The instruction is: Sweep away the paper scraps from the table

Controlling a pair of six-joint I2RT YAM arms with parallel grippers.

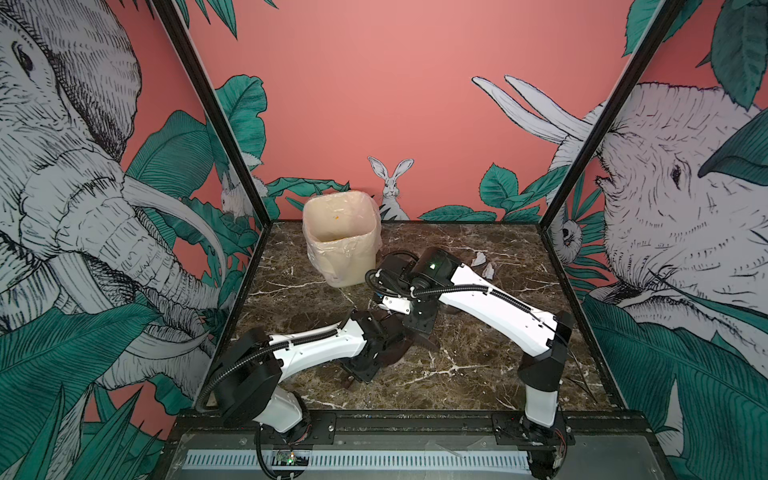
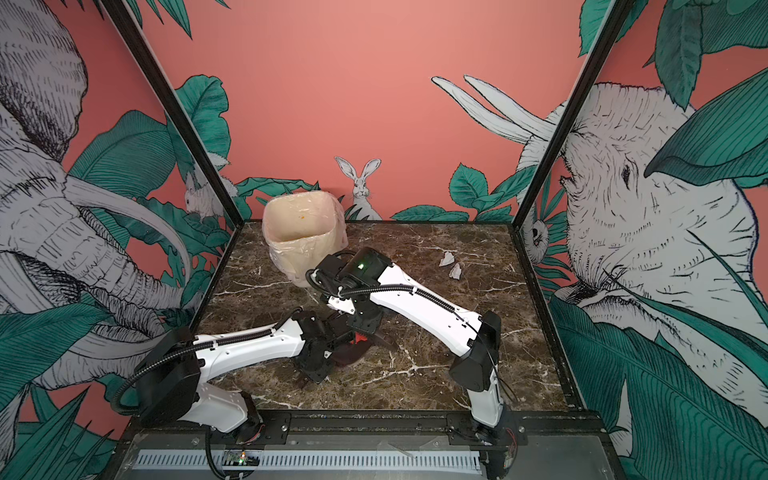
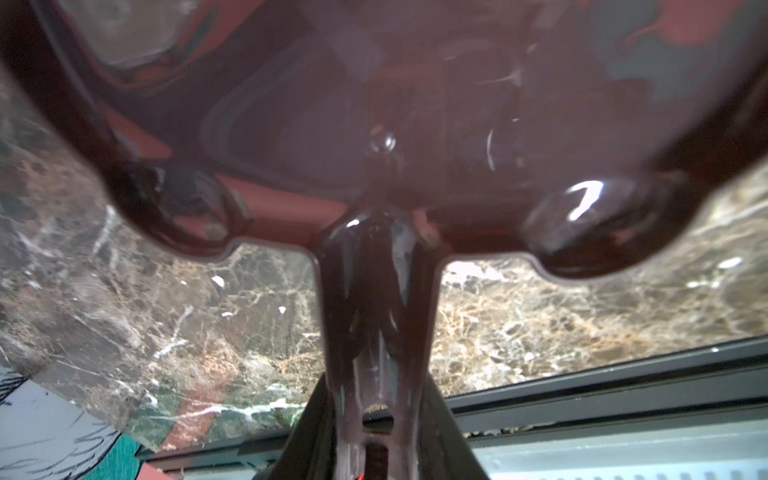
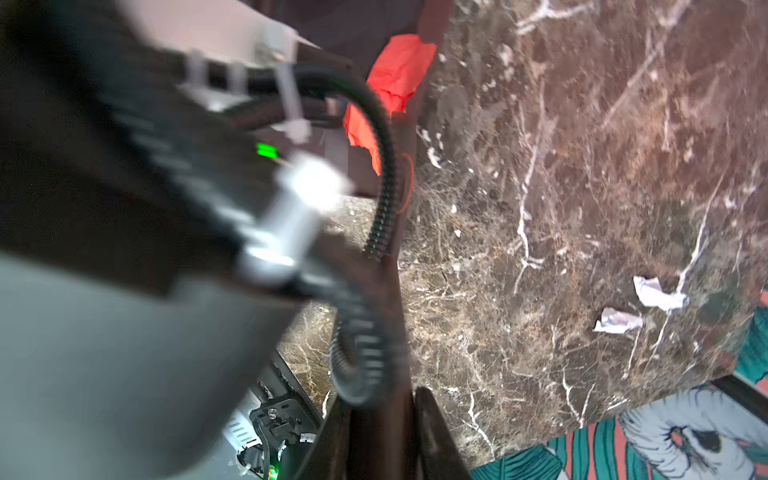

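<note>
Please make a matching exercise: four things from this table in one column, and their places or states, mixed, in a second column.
Things:
1 bin
2 white paper scraps
3 red paper scrap
4 dustpan

Places or states:
a held by the left gripper
b near the middle of the table
c far side, to the right
d far side, to the left

Pairs: 1-d, 2-c, 3-b, 4-a
</note>
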